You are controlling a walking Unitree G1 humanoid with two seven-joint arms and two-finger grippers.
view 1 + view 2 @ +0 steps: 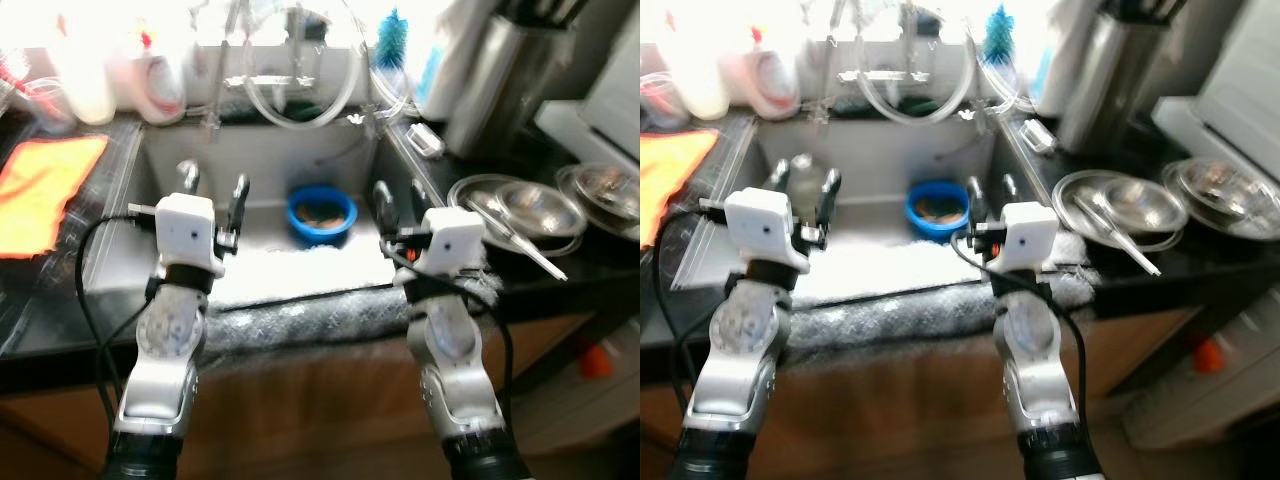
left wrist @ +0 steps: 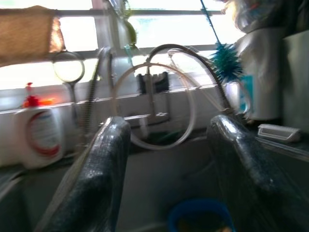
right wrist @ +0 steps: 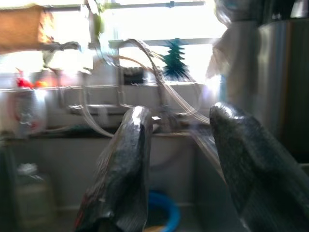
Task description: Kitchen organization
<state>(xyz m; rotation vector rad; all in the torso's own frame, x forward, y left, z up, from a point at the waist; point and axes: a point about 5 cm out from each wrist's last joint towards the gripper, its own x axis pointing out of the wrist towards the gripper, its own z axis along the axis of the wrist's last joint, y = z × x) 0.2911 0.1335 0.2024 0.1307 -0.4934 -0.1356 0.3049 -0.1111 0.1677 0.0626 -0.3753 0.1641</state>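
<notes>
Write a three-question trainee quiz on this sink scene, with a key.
1. True or false: the blue bowl sits inside the sink.
2. Which side of the sink holds the steel bowls: A) robot's left, B) robot's right?
3. Fill in: the cloth on the left counter is ____.

Key: 1 true. 2 B. 3 orange. Both the left gripper and right gripper hover at the sink's near edge, fingers apart and holding nothing.

Before me a steel sink (image 1: 262,160) sits in a dark surface (image 1: 60,320); the far window (image 2: 159,29) glares with daylight.
</notes>
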